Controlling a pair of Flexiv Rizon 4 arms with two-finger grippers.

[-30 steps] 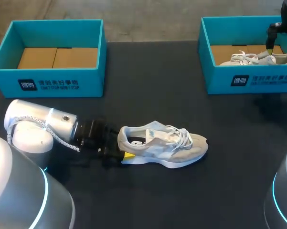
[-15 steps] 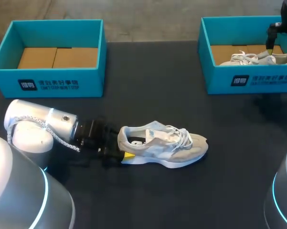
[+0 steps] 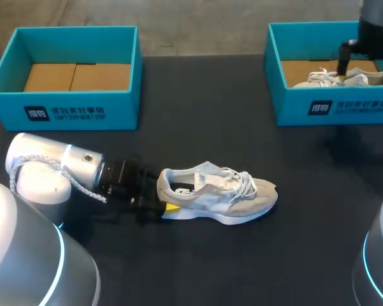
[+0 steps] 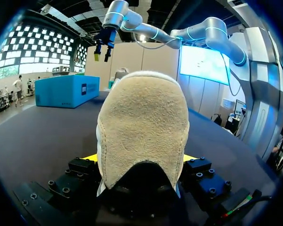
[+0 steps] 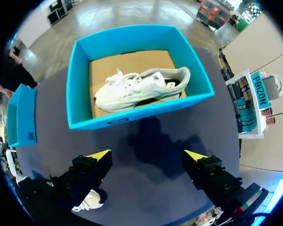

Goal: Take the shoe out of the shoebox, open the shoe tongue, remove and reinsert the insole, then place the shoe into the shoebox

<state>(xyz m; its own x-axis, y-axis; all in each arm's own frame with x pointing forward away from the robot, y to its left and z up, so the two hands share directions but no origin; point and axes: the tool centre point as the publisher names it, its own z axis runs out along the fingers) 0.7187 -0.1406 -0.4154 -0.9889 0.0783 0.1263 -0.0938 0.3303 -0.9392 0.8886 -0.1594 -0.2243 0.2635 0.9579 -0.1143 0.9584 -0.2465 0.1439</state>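
Observation:
A grey and white shoe (image 3: 220, 190) stands on its sole on the dark table (image 3: 204, 115), toe to the right. My left gripper (image 3: 160, 203) sits at its heel. In the left wrist view the tan heel (image 4: 143, 127) fills the gap between the fingers, and both yellow tips press against its sides. My right gripper (image 3: 367, 62) hangs open above the right shoebox (image 3: 325, 105). From the right wrist, the gripper (image 5: 147, 155) is wide apart and empty, well above that shoebox (image 5: 132, 115), with a second white shoe (image 5: 141, 87) lying inside it.
An open blue shoebox (image 3: 67, 105) with a bare cardboard floor stands at the back left. My right arm's gripper (image 4: 103, 49) shows far beyond the heel in the left wrist view.
My right arm has shifted left over the right shoebox, with its fingers still open. The left arm and the shoe on the table have not moved.

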